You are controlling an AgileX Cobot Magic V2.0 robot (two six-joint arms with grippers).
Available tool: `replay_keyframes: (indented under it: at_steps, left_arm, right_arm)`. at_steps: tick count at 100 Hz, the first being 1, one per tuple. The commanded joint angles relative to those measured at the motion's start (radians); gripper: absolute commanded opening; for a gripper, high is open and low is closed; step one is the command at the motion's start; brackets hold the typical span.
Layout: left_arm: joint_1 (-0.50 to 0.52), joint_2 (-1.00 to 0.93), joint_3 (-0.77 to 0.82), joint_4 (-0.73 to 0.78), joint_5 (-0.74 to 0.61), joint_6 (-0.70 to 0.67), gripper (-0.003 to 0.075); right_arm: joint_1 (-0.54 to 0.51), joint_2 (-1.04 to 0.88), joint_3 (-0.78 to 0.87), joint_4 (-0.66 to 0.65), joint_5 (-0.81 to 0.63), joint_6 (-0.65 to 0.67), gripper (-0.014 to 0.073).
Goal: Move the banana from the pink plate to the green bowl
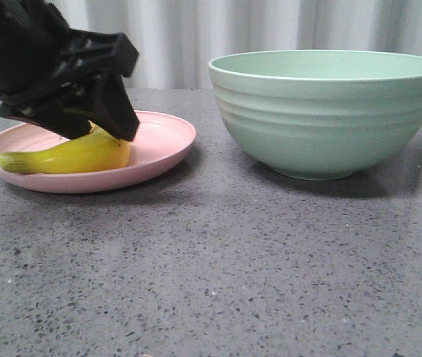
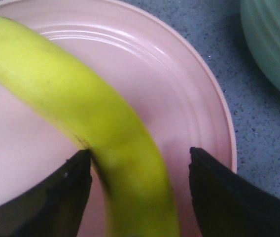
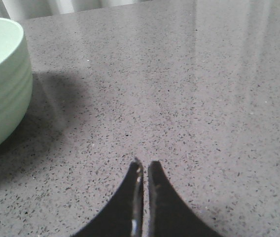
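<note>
The banana lies in the pink plate on the left side of the grey speckled table, its greenish stem end pointing left and its body curving toward the plate's middle. The left gripper is down over it, black and bulky, its fingers reaching onto the banana's right half. From the left wrist view the gripper has its jaws spread wide with the banana running between them. One finger sits right against the fruit's side, while the other finger stands apart from it with bare plate showing in the gap. So the jaws are parted around the banana and not clamped on it.

The green bowl stands to the right of the plate, near it but not touching, with a strip of table between the two. It sits upright on its small foot, and I cannot see inside it from the front. A corner of the bowl also shows in the left wrist view, past the plate's rim.

The right gripper hangs over bare table well to the right, its two fingertips pressed together with only a thin seam between them and nothing held. The bowl sits off to its side, casting a soft shadow on the stone.

Pale curtains hang behind the table at the far edge.
</note>
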Motion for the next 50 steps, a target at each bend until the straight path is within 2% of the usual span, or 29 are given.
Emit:
replay_keyframes:
  at_steps: [1, 39, 50]
  left_arm:
    - [-0.015, -0.009, -0.042, -0.017, -0.044, 0.008, 0.04]
    - [-0.015, 0.02, -0.042, 0.001, -0.032, 0.008, 0.0399]
    - [-0.015, 0.02, -0.042, 0.001, -0.03, 0.008, 0.0378]
  right_arm:
    - [-0.004, 0.014, -0.038, 0.0, -0.08, -0.005, -0.0062]
    - [-0.004, 0.014, -0.038, 0.0, -0.08, -0.005, -0.0062]
    - [-0.004, 0.014, -0.038, 0.0, -0.08, -0.005, -0.0062]
